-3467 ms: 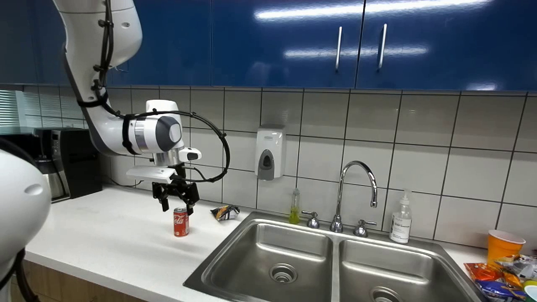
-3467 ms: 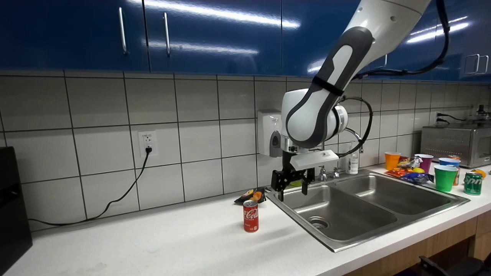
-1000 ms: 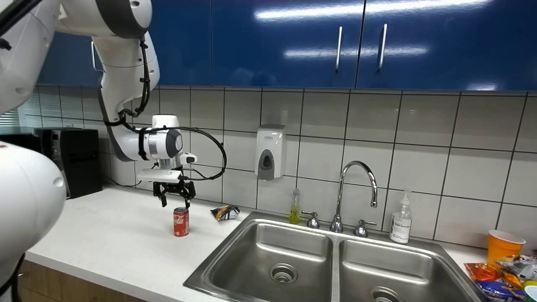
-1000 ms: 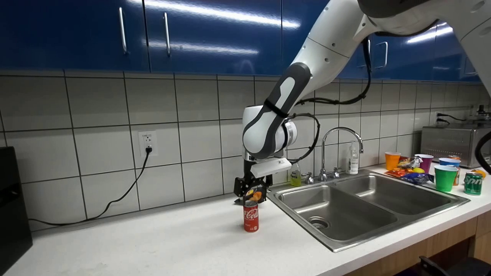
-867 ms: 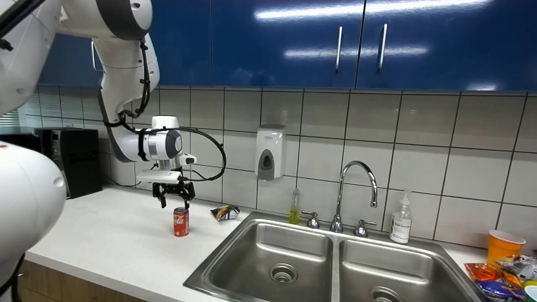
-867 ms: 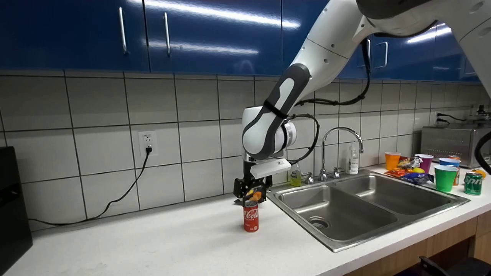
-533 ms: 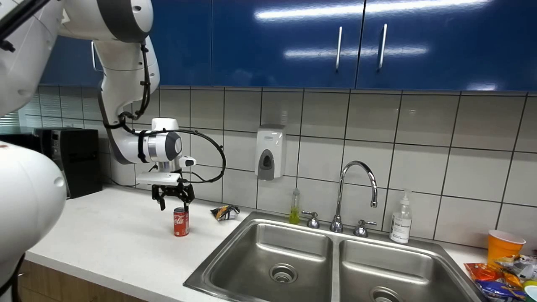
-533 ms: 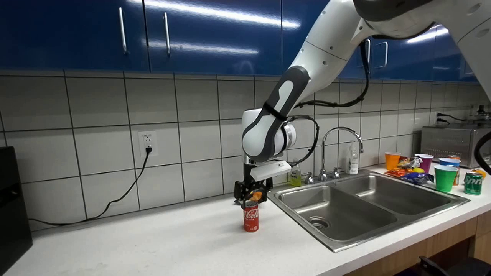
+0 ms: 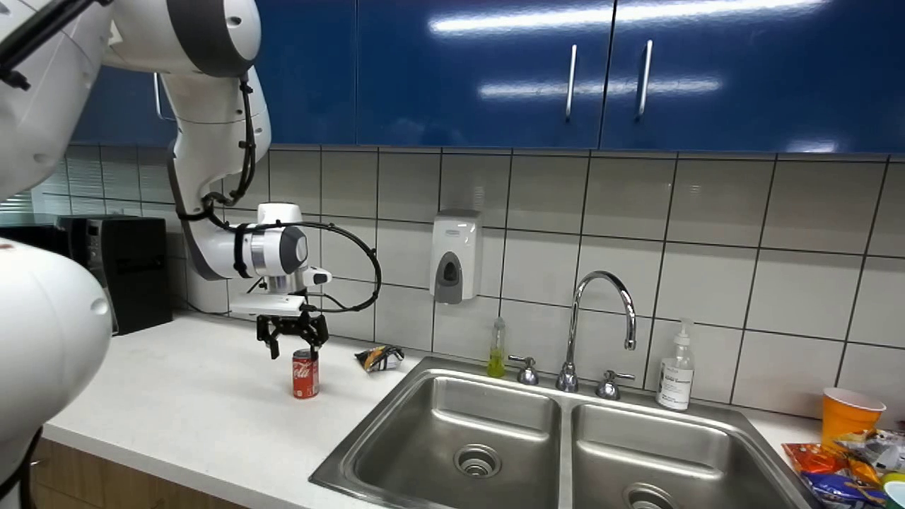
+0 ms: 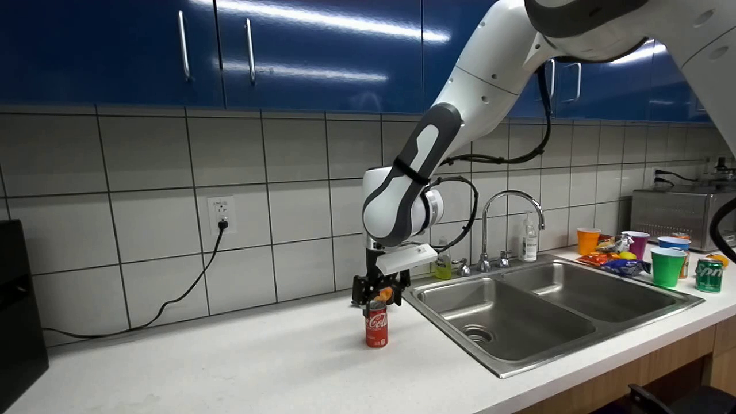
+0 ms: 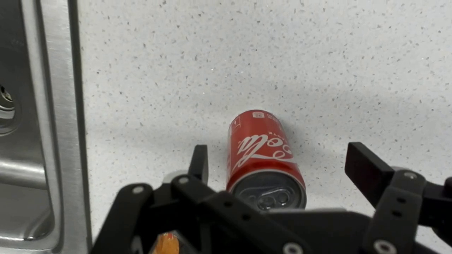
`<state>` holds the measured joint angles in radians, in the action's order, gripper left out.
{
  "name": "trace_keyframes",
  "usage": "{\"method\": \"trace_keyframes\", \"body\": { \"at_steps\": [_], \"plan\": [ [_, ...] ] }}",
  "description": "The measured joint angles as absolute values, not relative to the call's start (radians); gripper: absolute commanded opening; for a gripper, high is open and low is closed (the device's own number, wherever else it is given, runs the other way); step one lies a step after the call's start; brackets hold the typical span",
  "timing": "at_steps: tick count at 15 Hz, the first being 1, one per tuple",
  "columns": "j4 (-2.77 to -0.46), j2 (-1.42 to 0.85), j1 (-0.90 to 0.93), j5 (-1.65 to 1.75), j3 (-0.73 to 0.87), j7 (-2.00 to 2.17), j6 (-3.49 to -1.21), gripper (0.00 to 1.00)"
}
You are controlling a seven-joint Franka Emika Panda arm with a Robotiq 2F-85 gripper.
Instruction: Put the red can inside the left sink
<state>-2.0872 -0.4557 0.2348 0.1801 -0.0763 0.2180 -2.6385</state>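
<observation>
The red can [image 11: 263, 148] stands upright on the bench [image 11: 183, 70], between the spread jaws in the wrist view, bare surface showing on either side of it; whether the fingertips [image 11: 367, 171] reach below its top cannot be told; near the jaws, toward the tiled wall [image 9: 410, 247], lies a dark packet [image 9: 382, 358]; farther from them are the left sink [image 9: 452, 424] and the faucet [image 9: 572, 325].

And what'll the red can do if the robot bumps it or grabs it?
The red can stands upright and is taller than wide, so a bump up high might tip it. Its sides are round, so once down it would probably roll. They also look smooth and shiny, so it could slip a little. I can't tell if it's full.
</observation>
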Motion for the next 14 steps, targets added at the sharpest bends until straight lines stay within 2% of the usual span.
{"method": "trace_keyframes", "body": {
  "at_steps": [14],
  "plan": [
    [-2.051,-0.499,0.235,0.18,-0.063,0.218,-2.617,1.0]
  ]
}}
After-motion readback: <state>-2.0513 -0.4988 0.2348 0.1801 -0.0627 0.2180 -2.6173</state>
